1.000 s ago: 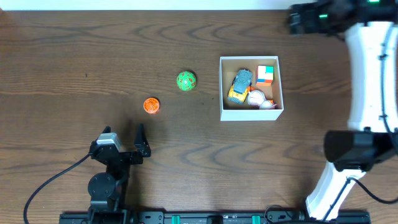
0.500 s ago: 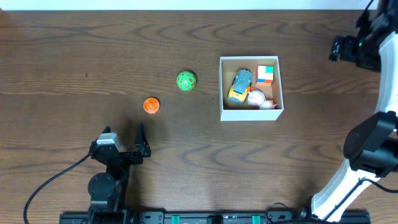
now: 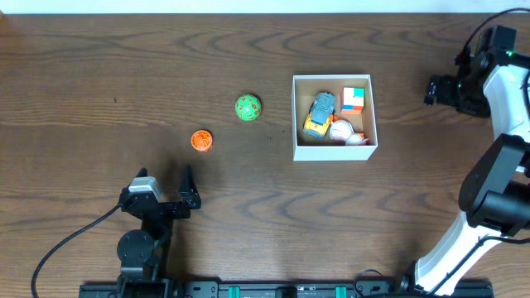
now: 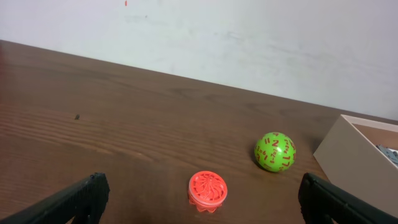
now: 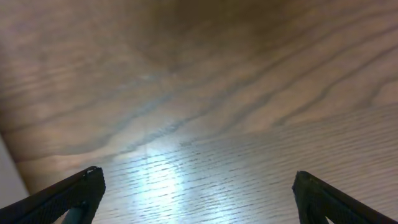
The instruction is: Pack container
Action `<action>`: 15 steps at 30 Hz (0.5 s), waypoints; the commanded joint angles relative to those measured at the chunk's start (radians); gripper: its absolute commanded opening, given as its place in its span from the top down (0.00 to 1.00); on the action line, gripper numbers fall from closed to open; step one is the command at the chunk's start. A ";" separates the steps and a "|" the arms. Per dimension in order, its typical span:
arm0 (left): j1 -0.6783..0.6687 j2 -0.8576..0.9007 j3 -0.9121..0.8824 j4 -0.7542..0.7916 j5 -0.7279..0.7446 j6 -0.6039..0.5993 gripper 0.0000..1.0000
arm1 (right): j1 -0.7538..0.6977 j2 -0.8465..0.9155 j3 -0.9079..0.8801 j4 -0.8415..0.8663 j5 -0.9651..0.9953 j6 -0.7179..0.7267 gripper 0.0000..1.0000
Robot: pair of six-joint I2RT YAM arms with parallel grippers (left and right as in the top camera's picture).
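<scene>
The container [image 3: 334, 151], a square white box with a tan inside, sits right of centre and holds a blue-yellow toy car [image 3: 320, 113], a coloured cube [image 3: 354, 99] and a white-pink toy [image 3: 345, 132]. Its corner shows in the left wrist view [image 4: 357, 162]. A green ball with red marks [image 3: 248, 108] [image 4: 275, 151] and an orange ridged disc [image 3: 201, 141] [image 4: 208, 190] lie on the table left of it. My left gripper [image 3: 163, 184] [image 4: 202, 199] is open and empty, just short of the disc. My right gripper [image 3: 432, 89] [image 5: 196, 190] is open and empty over bare table, right of the container.
The dark wood table [image 3: 99, 74] runs to a pale wall at the back [image 4: 249, 37]. The right arm's white links [image 3: 505, 124] stand along the right edge. A cable [image 3: 74, 240] trails from the left arm's wrist at the front.
My right arm has swung from the far right corner down, to a spot beside the container's right side. The left arm and the toys have not moved.
</scene>
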 commanded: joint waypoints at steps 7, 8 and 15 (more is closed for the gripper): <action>0.003 -0.006 -0.018 -0.037 -0.008 0.008 0.02 | -0.017 -0.001 -0.071 -0.004 0.006 0.013 0.01; 0.003 -0.006 -0.018 -0.037 -0.008 0.008 0.02 | -0.017 -0.001 -0.071 -0.003 0.006 0.013 0.01; 0.003 -0.006 -0.017 -0.009 0.102 -0.027 0.02 | -0.016 -0.001 -0.071 -0.003 0.006 0.013 0.01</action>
